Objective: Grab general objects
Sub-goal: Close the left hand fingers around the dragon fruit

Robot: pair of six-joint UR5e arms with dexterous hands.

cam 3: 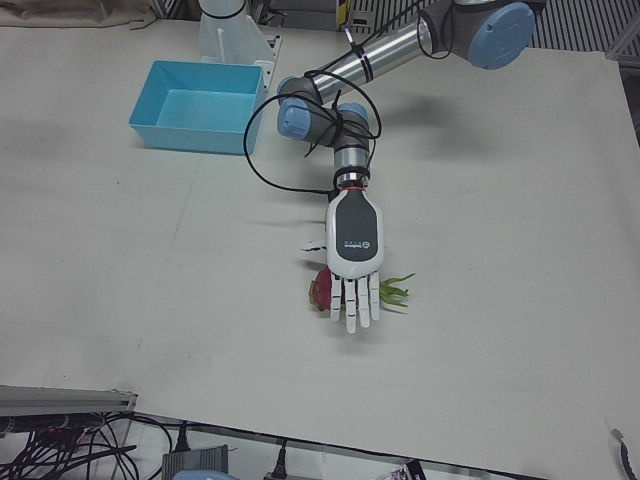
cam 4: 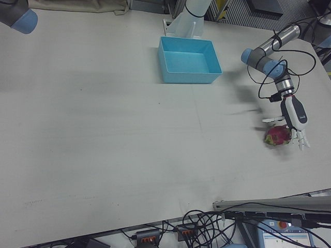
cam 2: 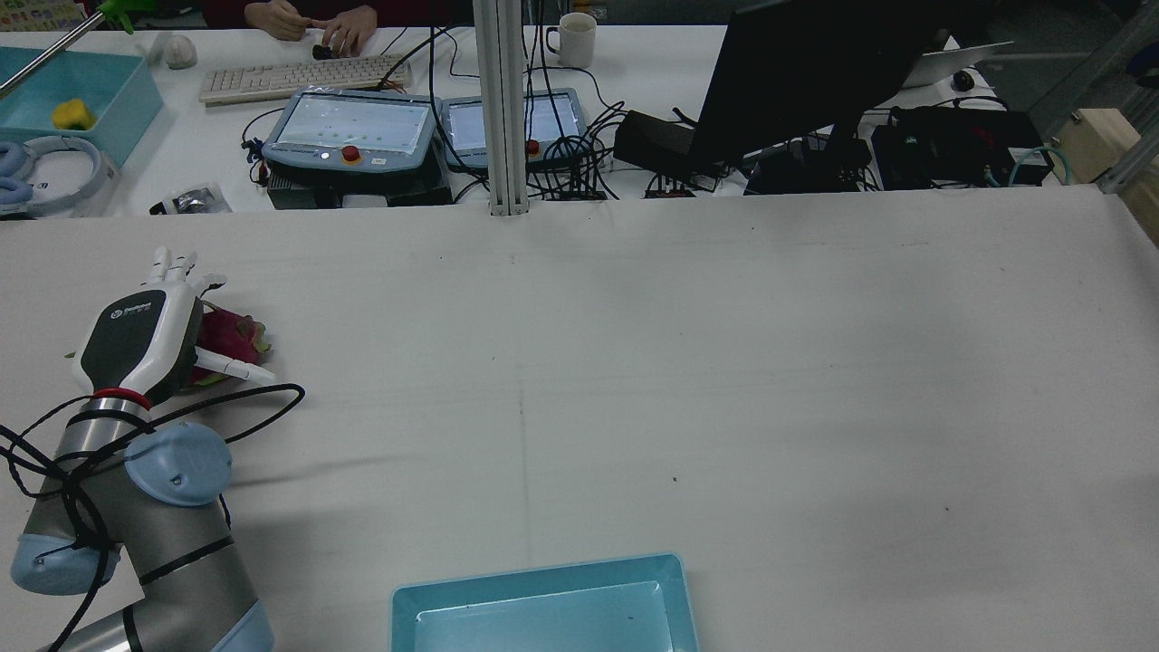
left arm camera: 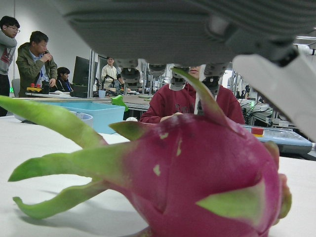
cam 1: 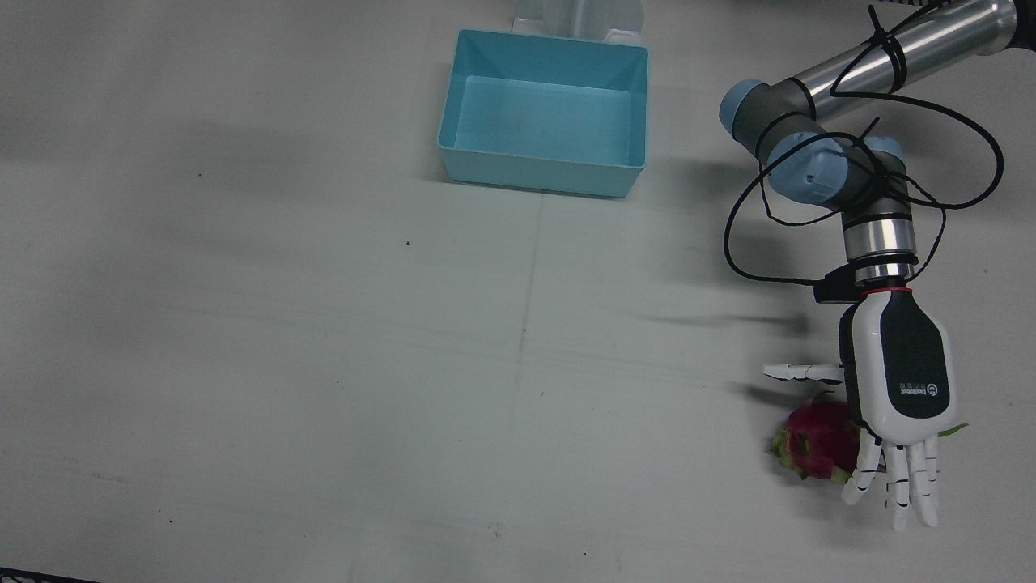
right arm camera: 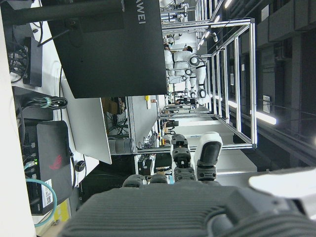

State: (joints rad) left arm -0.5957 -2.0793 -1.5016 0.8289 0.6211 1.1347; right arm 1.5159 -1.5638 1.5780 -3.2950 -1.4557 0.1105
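Magenta-skinned and tipped with green leafy scales, the dragon fruit (cam 1: 817, 441) lies on the pale grey table (cam 1: 324, 364) near the edge on the robot's left side, well apart from the light-blue rectangular plastic bin (cam 1: 544, 113) that sits open and empty near the arms' pedestals. The white-and-black left hand (cam 1: 894, 389) hovers palm-down directly over the fruit, covering part of it in the front view. Its fingers (cam 1: 910, 482) are stretched out straight and slightly spread, reaching past the fruit, while the thumb (cam 1: 801, 372) sticks out sideways, apart from the fruit. The hand is open and grips nothing; whether the palm touches the top of the fruit cannot be told.

In the left-front view the green scales (cam 3: 393, 293) poke out from under the hand (cam 3: 355, 250) on one side and the red body (cam 3: 321, 290) shows on the other. The rear view shows the same hand (cam 2: 145, 335) above the fruit (cam 2: 231, 335), with black cable (cam 2: 263, 403) looping around the silver-and-blue forearm. From the left hand view the fruit (left arm camera: 192, 182) fills the frame just below the dark palm, with fingertips (left arm camera: 131, 76) hanging beyond it.

The right hand (right arm camera: 197, 207) appears only in its own view, fingers (right arm camera: 207, 158) extended and apart, holding nothing, facing a dark monitor (right arm camera: 108, 49).
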